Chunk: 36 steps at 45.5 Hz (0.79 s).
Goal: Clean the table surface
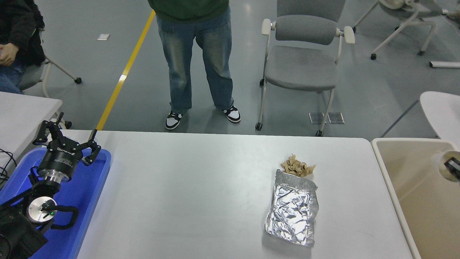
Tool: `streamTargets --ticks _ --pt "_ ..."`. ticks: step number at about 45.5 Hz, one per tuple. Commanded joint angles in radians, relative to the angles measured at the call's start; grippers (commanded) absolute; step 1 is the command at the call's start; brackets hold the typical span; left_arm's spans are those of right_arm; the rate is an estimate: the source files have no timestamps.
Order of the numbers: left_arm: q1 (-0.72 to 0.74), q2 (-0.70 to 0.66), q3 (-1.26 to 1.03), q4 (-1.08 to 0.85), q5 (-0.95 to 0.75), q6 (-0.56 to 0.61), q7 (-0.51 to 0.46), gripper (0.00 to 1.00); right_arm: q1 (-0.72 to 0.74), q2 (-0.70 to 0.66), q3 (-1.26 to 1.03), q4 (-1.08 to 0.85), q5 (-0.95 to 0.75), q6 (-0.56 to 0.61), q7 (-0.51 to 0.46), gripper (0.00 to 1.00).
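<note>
The table surface (pixel 187 187) is a wide white top filling the lower part of the head view. On its right half lies a crumpled silver foil bag (pixel 291 208), with a wad of brown paper (pixel 296 166) touching its far end. My left gripper (pixel 70 129) is parked open and holding nothing above the blue tray (pixel 90 187) at the lower left. At the right edge a pale blurred shape with a dark part (pixel 448 166) hangs over the beige bin (pixel 385 169); it looks like a cup held by my right gripper.
A person in jeans (pixel 194 64) stands at the table's far side. Beside them is a grey chair (pixel 302 64). Another person sits at the far left (pixel 10 46). Smaller white tabletops stand at the left (pixel 21 111) and right (pixel 440 111).
</note>
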Motion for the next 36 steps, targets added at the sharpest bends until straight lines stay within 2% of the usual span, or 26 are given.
streamTargets --ticks 1,13,23,24,29,36 --pt "0.000 0.000 0.000 0.000 0.000 0.000 0.000 1.00 -0.073 0.226 0.000 -0.269 0.058 -0.035 -0.001 0.00" --pt "0.000 0.000 0.000 0.000 0.000 0.000 0.000 1.00 -0.093 0.312 0.015 -0.315 0.059 -0.035 -0.011 0.00" --pt "0.000 0.001 0.000 0.000 0.000 0.000 0.000 1.00 -0.093 0.325 0.024 -0.314 0.101 -0.036 -0.018 0.00" --pt "0.000 0.000 0.000 0.000 0.000 0.000 0.000 1.00 -0.095 0.323 0.024 -0.312 0.111 -0.035 -0.018 0.08" --pt "0.000 0.000 0.000 0.000 0.000 0.000 0.000 1.00 -0.095 0.317 0.032 -0.298 0.159 -0.032 -0.015 1.00" --pt "0.000 0.000 0.000 0.000 0.000 0.002 0.000 1.00 -0.080 0.312 0.049 -0.295 0.170 -0.035 -0.013 1.00"
